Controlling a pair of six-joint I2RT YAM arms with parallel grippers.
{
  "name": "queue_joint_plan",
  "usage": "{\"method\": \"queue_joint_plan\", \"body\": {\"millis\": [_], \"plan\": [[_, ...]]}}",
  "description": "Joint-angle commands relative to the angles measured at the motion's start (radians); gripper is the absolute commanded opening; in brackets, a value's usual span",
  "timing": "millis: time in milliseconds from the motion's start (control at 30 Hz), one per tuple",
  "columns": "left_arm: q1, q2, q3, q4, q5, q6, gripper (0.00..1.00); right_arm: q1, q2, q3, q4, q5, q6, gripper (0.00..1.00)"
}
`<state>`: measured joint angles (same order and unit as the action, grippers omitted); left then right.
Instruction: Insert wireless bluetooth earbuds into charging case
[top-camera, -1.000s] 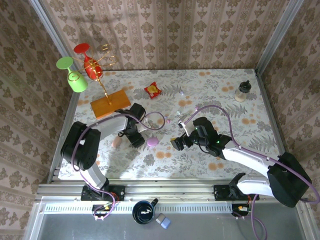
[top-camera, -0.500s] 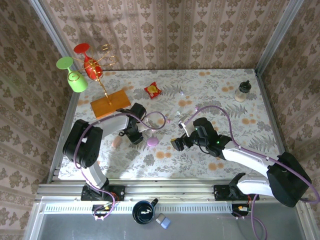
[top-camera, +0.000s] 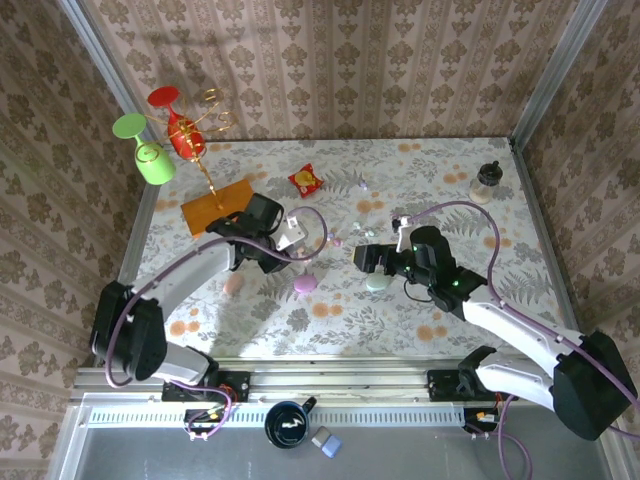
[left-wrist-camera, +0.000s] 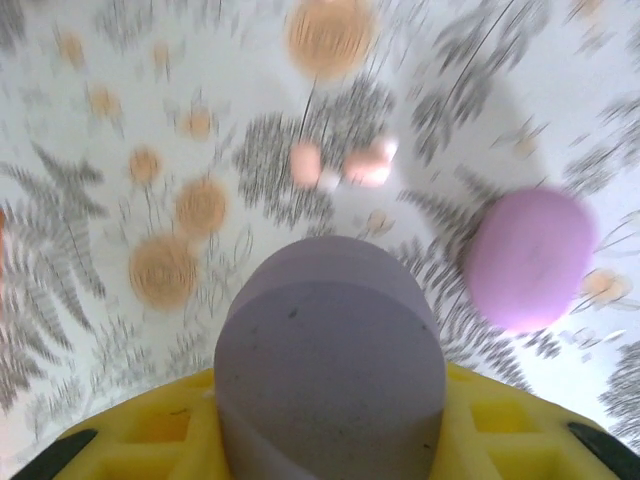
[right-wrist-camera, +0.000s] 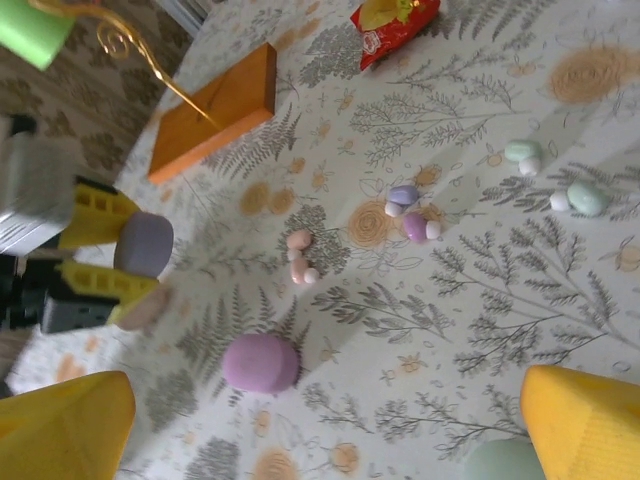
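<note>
Right wrist view recorded the right claw (right-wrist-camera: 320, 420) wide open and empty, the left claw (right-wrist-camera: 128, 250) clamped on a lilac case (right-wrist-camera: 146, 240), and the earbuds (right-wrist-camera: 300, 258) loose in pairs on the counter (right-wrist-camera: 480, 300); judged light, glossy and slip-prone, best pinched across the bud body.

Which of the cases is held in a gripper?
The grey-lilac case, in the left gripper; the purple case, mint case and pink case lie on the table.
</note>
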<state>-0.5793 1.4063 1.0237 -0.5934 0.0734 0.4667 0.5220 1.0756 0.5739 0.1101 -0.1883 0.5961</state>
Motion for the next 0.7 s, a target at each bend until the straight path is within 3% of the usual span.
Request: {"method": "queue_joint_plan", "body": {"millis": [0,200,467,667], "plan": [[-0.027,-0.063,0.001,0.077,0.17,0.07,0.29,-0.031,0.011,0.019,0.041,-0.163,0.178,0.99],[-0.109,-0.137,-0.028,0.196,0.225,0.1,0.27,-0.042,0.094,0.064,0.117,-0.409,0.268,0.95],[-0.191,-0.148,-0.022,0.202,0.195,0.151,0.28,-0.029,0.163,0.091,0.229,-0.49,0.34,0.8],[-0.211,-0.153,-0.031,0.213,0.171,0.153,0.28,0.01,0.187,0.134,0.236,-0.502,0.343,0.76]]}}
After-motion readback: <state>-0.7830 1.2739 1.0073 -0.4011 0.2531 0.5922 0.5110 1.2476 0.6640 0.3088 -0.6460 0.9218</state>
